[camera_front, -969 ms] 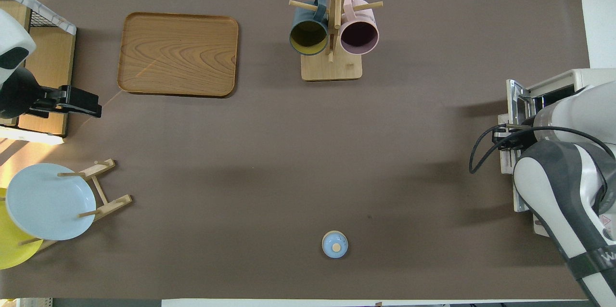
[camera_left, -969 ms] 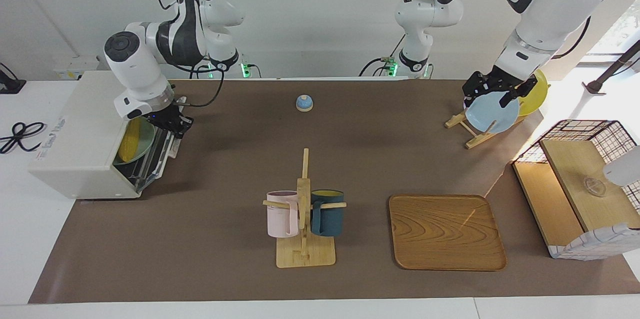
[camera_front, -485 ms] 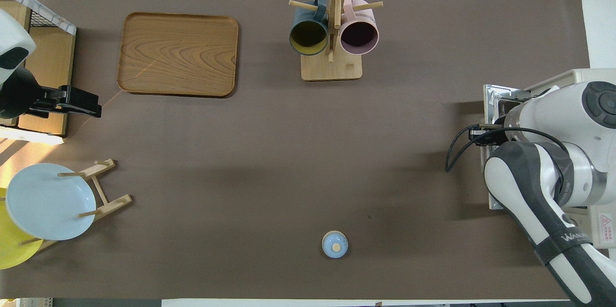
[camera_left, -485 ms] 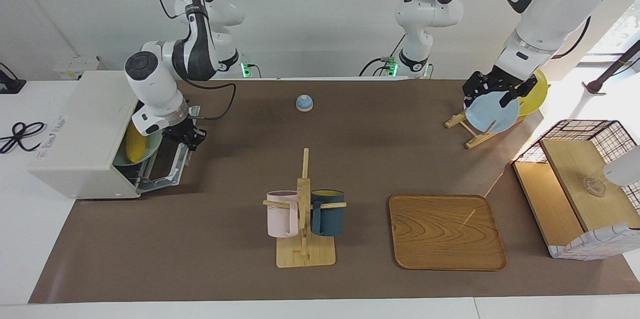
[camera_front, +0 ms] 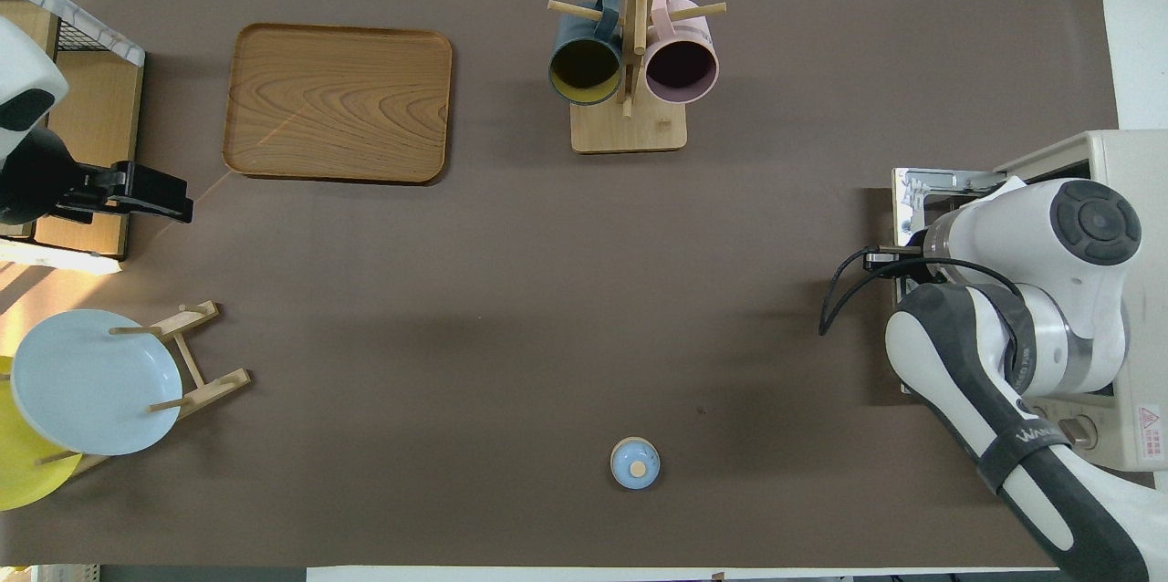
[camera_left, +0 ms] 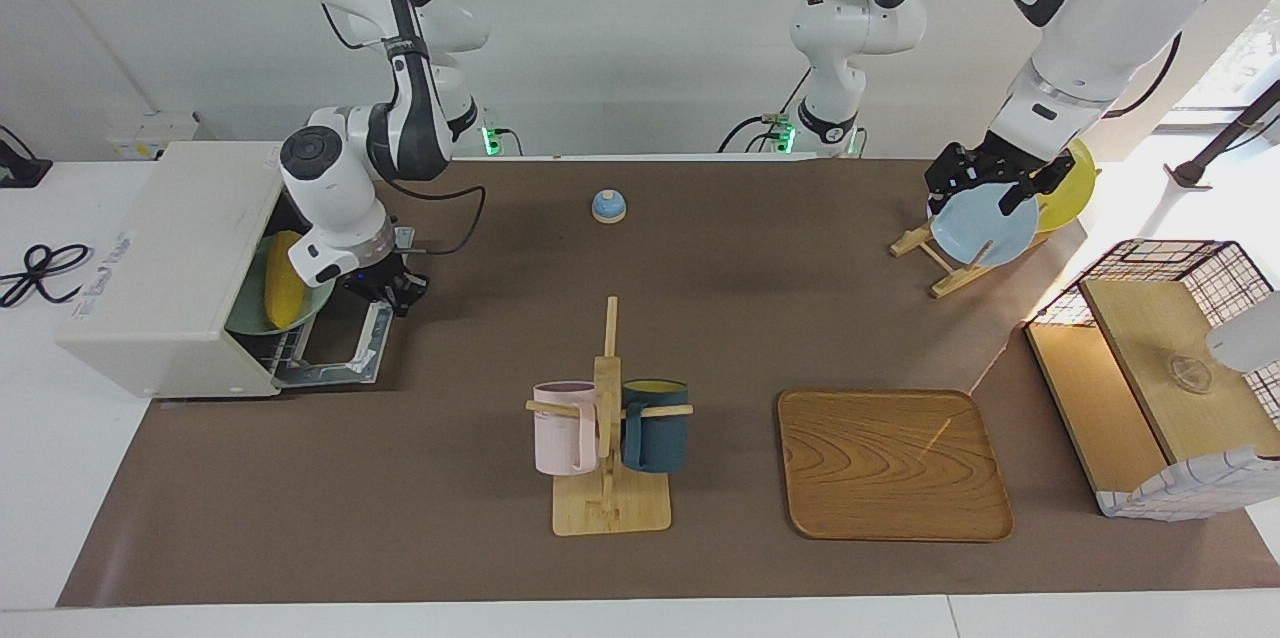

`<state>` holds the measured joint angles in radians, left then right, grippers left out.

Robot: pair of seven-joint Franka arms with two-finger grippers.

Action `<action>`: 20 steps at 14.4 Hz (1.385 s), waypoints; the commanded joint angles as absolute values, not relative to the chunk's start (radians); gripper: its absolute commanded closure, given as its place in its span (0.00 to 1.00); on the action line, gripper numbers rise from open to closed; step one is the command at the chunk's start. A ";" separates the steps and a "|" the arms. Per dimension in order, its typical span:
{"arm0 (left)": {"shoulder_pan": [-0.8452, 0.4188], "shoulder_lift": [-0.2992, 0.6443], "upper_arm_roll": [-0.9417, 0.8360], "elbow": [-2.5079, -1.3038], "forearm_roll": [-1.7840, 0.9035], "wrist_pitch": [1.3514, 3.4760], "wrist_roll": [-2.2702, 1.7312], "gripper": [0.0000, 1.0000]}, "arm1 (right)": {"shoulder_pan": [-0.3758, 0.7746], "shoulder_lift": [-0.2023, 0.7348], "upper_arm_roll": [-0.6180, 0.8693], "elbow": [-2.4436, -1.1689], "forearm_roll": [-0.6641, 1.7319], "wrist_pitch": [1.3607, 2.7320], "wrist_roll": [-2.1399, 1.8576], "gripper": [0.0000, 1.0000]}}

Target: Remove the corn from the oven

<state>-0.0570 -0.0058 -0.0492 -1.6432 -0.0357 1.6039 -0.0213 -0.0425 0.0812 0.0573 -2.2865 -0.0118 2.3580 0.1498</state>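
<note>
The oven point(camera_left: 170, 268) is being shown at the right arm's end of the table, its door point(camera_left: 335, 358) lowered nearly flat. The corn point(camera_left: 284, 265) is being held on a green plate point(camera_left: 262, 313) inside the oven. The right gripper point(camera_left: 398, 291) is being kept at the door's top edge; whether its jaws are parted or gripping the door cannot be told. The left gripper point(camera_left: 985, 186) is being held over the blue plate point(camera_left: 985, 228) on the rack, and its jaws are open.

Right arm point(camera_front: 1004, 336) over open oven point(camera_front: 1127, 153) door point(camera_front: 922, 190).
</note>
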 commanded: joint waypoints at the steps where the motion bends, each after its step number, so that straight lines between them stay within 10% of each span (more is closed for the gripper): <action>1: -0.049 -0.025 -0.054 -1.654 -0.017 1.594 -0.021 0.00 | -0.081 0.121 0.031 -2.298 -0.058 2.427 0.146 1.00; 13: -0.051 -0.025 -0.054 -1.654 -0.017 1.594 -0.021 0.00 | -0.011 0.072 0.026 -2.117 0.019 2.168 0.166 1.00; 17: -0.051 -0.025 -0.054 -1.654 -0.017 1.595 -0.021 0.00 | -0.070 0.008 0.023 -2.128 -0.072 2.072 0.172 0.56; 20: -0.051 -0.025 -0.054 -1.654 -0.017 1.594 -0.021 0.00 | -0.095 -0.011 0.026 -2.175 -0.095 2.103 0.157 0.56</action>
<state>-0.0570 -0.0058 -0.0492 -1.6432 -0.0357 1.6039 -0.0212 -0.0810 0.0151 0.0156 -2.1272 -0.0661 2.0800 0.1536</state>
